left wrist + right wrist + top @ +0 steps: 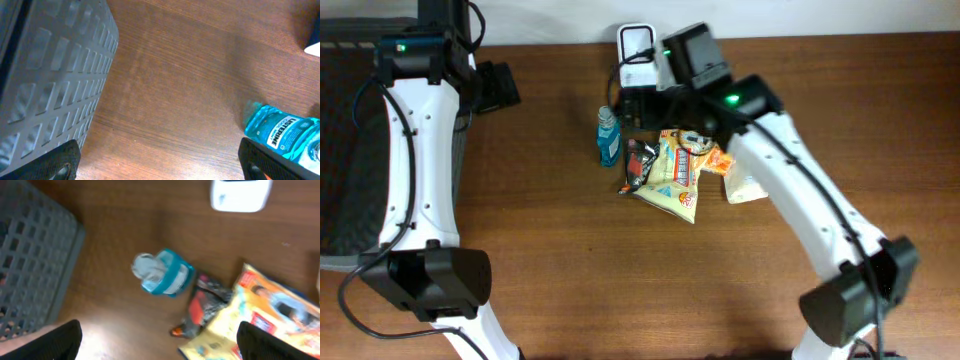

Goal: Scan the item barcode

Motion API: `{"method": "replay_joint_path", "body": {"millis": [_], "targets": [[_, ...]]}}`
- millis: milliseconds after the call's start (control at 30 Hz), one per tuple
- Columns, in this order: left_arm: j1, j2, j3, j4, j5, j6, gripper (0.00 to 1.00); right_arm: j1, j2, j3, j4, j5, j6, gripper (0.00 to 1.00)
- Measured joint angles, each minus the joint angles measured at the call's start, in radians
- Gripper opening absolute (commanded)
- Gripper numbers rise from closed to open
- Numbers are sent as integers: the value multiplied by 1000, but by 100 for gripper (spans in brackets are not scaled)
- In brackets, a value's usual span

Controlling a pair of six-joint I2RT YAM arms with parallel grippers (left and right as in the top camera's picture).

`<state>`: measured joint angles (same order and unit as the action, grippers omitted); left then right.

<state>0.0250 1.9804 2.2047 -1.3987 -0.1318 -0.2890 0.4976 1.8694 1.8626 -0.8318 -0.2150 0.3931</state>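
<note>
Both grippers gape wide, holding nothing: left gripper near the grey basket, right gripper above the pile; my left camera cuts off the blue bottle; my right camera, blurred, adds snack bags beside it and the white scanner; brown wooden table.

Bottle, snack bags crowd scanner; near tabletop open.
</note>
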Motion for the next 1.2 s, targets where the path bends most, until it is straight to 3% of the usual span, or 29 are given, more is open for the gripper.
{"method": "replay_joint_path", "body": {"millis": [100,267,400,533,633,833,900,967,1200], "targets": [[0,0,0,0,0,0,99,42,52,0,80,23,135,74],[0,0,0,-1,0,0,99,80,136,0,119,180,434,74],[0,0,0,-1,0,0,99,132,200,0,200,239,498,74],[0,0,0,-1,0,0,99,145,243,0,223,253,478,73],[0,0,0,-1,0,0,99,145,247,0,251,261,417,63],[0,0,0,-1,0,0,99,145,247,0,262,336,276,59],[0,0,0,0,0,0,99,145,247,0,262,350,227,50],[0,0,0,-1,0,0,99,145,247,0,262,356,184,50],[0,0,0,-1,0,0,99,145,247,0,262,357,112,32]]}}
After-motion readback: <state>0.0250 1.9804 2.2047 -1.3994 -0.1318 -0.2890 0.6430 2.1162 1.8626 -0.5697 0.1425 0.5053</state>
